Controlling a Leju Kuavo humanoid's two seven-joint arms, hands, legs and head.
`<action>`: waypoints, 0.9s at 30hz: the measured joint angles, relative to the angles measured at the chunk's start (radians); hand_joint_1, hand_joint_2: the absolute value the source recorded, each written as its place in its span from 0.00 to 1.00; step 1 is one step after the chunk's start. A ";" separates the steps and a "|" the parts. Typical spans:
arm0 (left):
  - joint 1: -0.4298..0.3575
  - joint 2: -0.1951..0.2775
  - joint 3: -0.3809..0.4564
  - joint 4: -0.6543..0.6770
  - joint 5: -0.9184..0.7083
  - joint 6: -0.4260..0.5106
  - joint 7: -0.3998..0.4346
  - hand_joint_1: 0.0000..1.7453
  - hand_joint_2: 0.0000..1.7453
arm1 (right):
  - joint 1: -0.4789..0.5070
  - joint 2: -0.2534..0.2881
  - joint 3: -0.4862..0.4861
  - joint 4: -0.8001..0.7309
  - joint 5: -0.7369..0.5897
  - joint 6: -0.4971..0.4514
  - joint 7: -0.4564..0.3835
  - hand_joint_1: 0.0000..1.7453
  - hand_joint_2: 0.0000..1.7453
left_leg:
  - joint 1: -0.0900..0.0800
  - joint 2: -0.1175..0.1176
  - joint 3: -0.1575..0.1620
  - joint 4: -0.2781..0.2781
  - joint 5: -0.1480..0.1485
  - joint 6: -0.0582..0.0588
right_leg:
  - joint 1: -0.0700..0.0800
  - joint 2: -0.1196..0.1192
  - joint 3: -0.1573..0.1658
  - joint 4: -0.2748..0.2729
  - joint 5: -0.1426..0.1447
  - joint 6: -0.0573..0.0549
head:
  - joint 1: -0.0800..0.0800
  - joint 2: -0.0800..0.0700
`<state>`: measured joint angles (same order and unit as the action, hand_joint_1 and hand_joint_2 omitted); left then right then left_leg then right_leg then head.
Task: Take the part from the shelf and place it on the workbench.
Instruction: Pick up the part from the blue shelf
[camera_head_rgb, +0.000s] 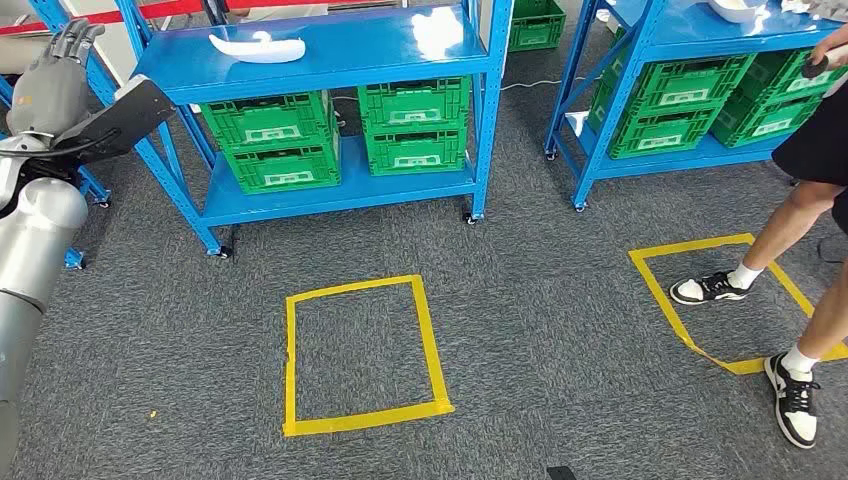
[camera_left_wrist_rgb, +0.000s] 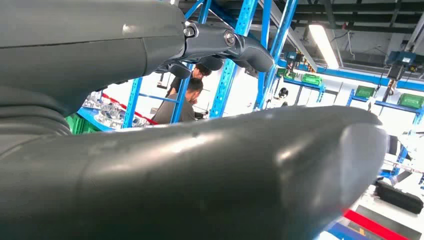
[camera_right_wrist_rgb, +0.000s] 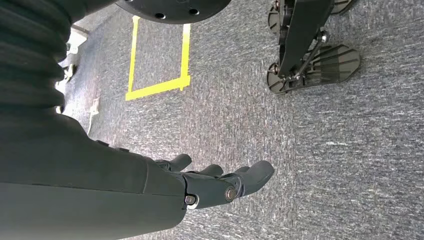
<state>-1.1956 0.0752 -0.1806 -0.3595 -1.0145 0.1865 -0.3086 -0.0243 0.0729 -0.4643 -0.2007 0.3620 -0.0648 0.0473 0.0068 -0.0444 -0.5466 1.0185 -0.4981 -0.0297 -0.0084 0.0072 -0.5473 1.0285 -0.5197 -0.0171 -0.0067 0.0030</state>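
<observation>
The part (camera_head_rgb: 258, 47), a long white curved piece, lies on the top board of the blue shelf (camera_head_rgb: 400, 50) straight ahead. My left hand (camera_head_rgb: 62, 72) is raised at the far left, well short of the shelf's left post, fingers stretched upward and holding nothing. The left wrist view has the same left hand (camera_left_wrist_rgb: 200, 160) close up, with its fingers (camera_left_wrist_rgb: 220, 44) apart from the thick thumb and nothing between them. My right hand (camera_right_wrist_rgb: 215, 182) hangs low over the grey carpet, fingers extended and empty.
Green crates (camera_head_rgb: 340, 130) fill the shelf's lower levels. A second blue shelf (camera_head_rgb: 690, 60) with crates stands to the right, and a person (camera_head_rgb: 800, 220) in white sneakers stands beside it. Two yellow tape squares (camera_head_rgb: 360, 350) (camera_head_rgb: 700, 300) mark the carpet.
</observation>
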 joint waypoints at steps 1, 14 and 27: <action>0.000 0.000 -0.002 0.001 0.000 0.000 0.000 0.00 0.00 | 0.000 0.000 0.000 0.000 0.000 0.000 0.000 0.00 1.00 | 0.000 0.000 0.000 0.000 0.000 0.000 | 0.000 0.000 0.000 0.000 0.000 0.000 | 0.000 0.000; -0.008 0.003 -0.015 0.015 0.001 0.000 0.000 0.00 0.00 | 0.000 0.000 -0.005 0.000 0.000 0.000 0.000 0.00 1.00 | 0.000 0.000 0.000 0.000 0.000 0.000 | 0.000 0.000 0.000 0.000 0.000 0.000 | 0.000 0.000; -0.008 0.004 -0.029 0.017 0.002 0.000 0.000 0.00 0.00 | 0.000 0.000 -0.005 0.000 0.000 0.000 0.000 0.00 1.00 | 0.000 0.000 0.000 0.000 0.000 0.000 | 0.000 0.000 0.000 0.000 0.000 0.000 | 0.000 0.000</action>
<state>-1.2040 0.0790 -0.2097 -0.3422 -1.0130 0.1865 -0.3086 -0.0245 0.0729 -0.4696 -0.2003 0.3620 -0.0649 0.0475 0.0068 -0.0445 -0.5468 1.0185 -0.4981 -0.0297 -0.0084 0.0071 -0.5473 1.0285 -0.5197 -0.0171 -0.0069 0.0027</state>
